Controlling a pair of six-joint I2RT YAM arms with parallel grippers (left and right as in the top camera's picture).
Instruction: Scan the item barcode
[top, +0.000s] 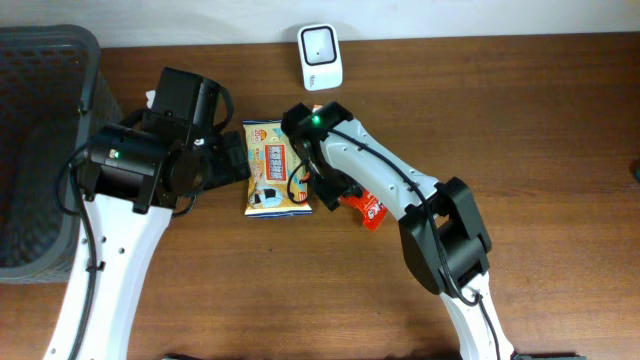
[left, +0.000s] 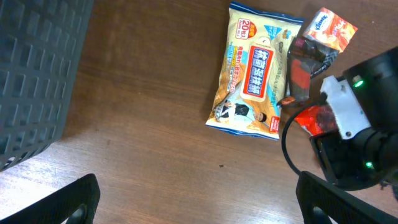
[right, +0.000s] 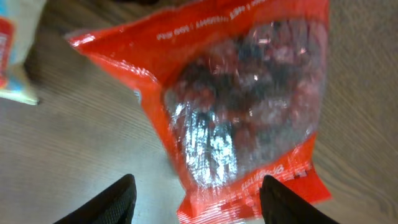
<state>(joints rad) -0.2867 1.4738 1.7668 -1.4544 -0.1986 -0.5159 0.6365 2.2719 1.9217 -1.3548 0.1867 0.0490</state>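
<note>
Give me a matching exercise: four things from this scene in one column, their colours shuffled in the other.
Things:
1. scanner
2. wipes pack
3. snack bag
4. basket

Colours:
A. dark grey
B. red with a clear window
C. white
D. yellow and blue

Pairs: 1-C, 2-D, 3-B, 4-A

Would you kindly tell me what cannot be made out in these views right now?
- red packet: right wrist view, print blurred, no barcode readable; overhead, mostly under the right arm.
- wipes packet: only the printed front shows, no barcode in view.
- small orange pack: left wrist view, lettering too small to read.
- basket: overhead, cut off by the left edge.
</note>
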